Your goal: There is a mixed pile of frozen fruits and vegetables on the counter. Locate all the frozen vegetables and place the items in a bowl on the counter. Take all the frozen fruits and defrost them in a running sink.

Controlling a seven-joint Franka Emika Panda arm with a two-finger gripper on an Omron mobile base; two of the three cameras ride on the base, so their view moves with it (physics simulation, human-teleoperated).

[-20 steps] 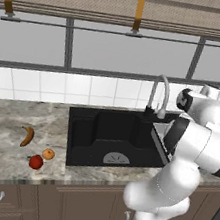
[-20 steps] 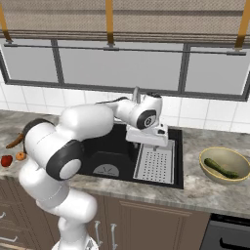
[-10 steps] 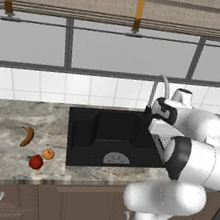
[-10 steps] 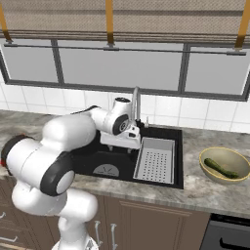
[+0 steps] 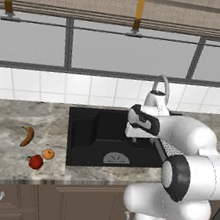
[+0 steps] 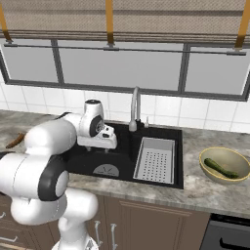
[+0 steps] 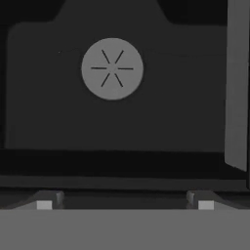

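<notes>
Above the black sink (image 5: 98, 130), the gripper (image 7: 124, 199) hangs with its jaws spread wide and nothing between them, its two dark fingertips (image 7: 49, 200) standing far apart at the foot of the hand view. Beyond them lies the bare basin floor, with the round grey drain (image 7: 112, 69) straight ahead.

The white arm folds forward over the front of the counter (image 5: 5, 140), its wrist bent so that the hand points down into the basin, just in front of the curved grey tap (image 6: 134, 110). The grey perforated tray (image 6: 156, 159) fills the sink's right part, its edge rising as a pale strip at the right of the hand view.

Well apart from the hand, on the stone to the left of the sink, the brown-orange banana (image 5: 26, 135), the small orange (image 5: 48, 154) and the red apple (image 5: 36, 161) lie close together, the orange and apple side by side. To the right of the sink, the green vegetable (image 6: 220, 168) rests inside the tan bowl (image 6: 207, 155).
</notes>
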